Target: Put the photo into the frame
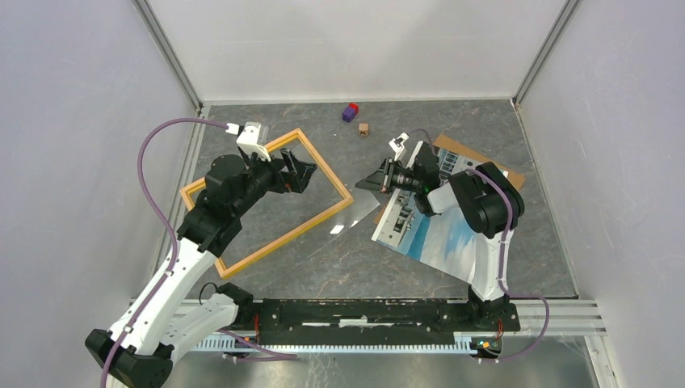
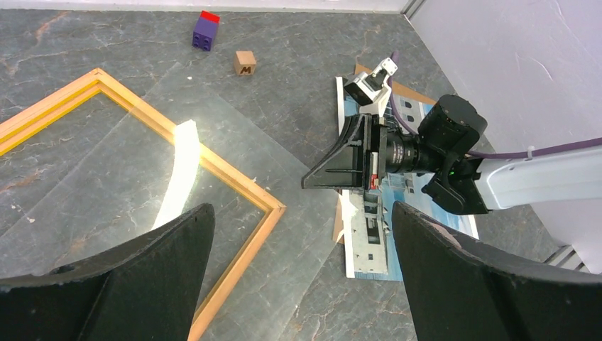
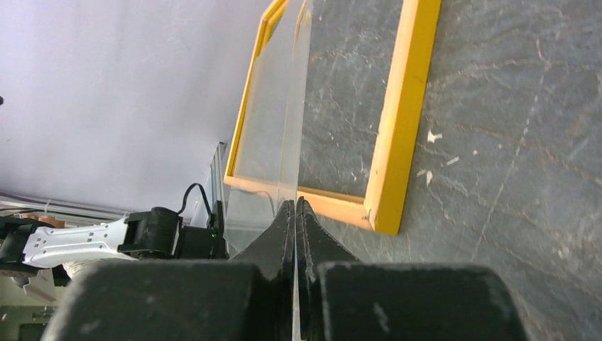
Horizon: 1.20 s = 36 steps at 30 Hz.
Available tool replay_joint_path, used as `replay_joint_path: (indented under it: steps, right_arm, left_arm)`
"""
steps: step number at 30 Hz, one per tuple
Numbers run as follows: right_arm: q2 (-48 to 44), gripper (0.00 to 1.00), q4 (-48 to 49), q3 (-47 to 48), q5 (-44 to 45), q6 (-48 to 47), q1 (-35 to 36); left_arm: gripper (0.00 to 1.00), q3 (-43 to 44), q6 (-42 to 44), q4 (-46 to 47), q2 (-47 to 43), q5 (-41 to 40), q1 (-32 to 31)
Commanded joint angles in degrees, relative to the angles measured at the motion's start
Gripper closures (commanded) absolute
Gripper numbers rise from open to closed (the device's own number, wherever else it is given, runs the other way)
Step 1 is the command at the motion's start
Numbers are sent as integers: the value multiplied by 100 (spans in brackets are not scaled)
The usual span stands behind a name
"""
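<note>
Frame (image 1: 327, 164) lies flat on the left part of the table (image 1: 323, 267), w/ tabletop showing thru its opening. Clear sheet (image 1: 355, 214) lies partly across its near-right corner, other edge pinched tight betw. the fingers of the R gripper (image 1: 367, 182), seen edge-on in the R wrist view. Photo (image 1: 440, 234) sits outside the frame, picture side up, on the right under the R arm and over a brown backing board (image 1: 510, 174). L gripper (image 1: 300, 176) hovers over the frame, fingers wide apart, holding nothing. Purple block (image 1: 350, 112) & wooden cube (image 1: 363, 128) lie at the far edge.
</note>
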Motion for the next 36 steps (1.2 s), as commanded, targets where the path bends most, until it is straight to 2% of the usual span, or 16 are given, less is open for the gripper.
replay_joint_path:
  steps: [1, 10, 14, 20, 36]
  right_arm:
    - [201, 100, 1069, 323, -65, 176, 84]
    - [710, 100, 1295, 939, 214, 476, 331]
    - [964, 100, 1183, 1274, 100, 230, 433]
    - [1306, 100, 1855, 1556, 30, 586, 434]
    - [1859, 100, 1535, 2388, 168, 631, 611]
  left_arm:
    - [0, 142, -223, 290, -10, 62, 19]
    - [0, 151, -269, 295, 201, 141, 56]
    - [0, 161, -256, 265, 202, 111, 87]
    - [0, 168, -270, 268, 173, 121, 121]
    - [0, 133, -462, 356, 190, 365, 307]
